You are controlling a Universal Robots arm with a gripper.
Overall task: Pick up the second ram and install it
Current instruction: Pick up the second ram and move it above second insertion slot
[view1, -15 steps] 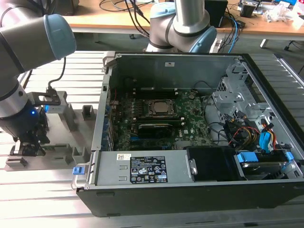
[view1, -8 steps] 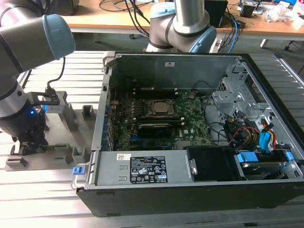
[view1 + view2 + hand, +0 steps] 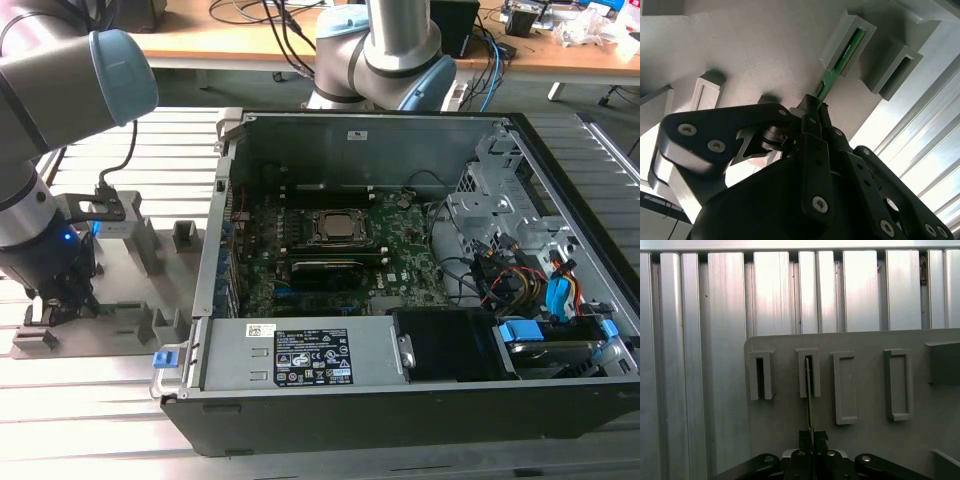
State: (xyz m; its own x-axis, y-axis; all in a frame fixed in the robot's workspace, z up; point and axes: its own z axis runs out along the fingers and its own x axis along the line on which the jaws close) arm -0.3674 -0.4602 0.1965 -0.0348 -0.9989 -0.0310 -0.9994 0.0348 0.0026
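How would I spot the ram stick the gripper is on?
Find the flat grey plastic tray on the exterior view's left of the open black computer case. The long, narrow green circuit-board stick stands in one raised grey pocket there, the black gripper shut on it. The neighbouring pocket is empty.

I see a ribbed aluminium table (image 3: pixel 90 420) catching pale glare, and behind it a wooden desk (image 3: pixel 200 45) strewn with dark cables (image 3: pixel 290 30).
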